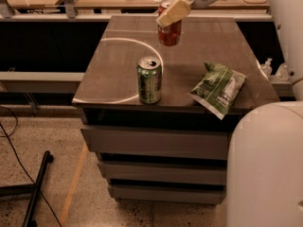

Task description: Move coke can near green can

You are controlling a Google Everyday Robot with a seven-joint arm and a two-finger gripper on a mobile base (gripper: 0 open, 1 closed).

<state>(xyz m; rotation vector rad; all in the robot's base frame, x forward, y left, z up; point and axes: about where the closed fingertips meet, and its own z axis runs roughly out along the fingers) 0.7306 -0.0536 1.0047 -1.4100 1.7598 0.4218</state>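
My gripper is shut on the coke can, a red can held from the top, lifted above the middle of the brown cabinet top. The green can stands upright near the front edge of the cabinet top, in front of and a little left of the held can. The coke can's top is partly hidden by the gripper's pale fingers.
A green-and-white snack bag lies at the front right of the cabinet top. The cabinet has drawers below. My white arm and base fill the right side. Desks stand behind; cables and a black bar lie on the floor at left.
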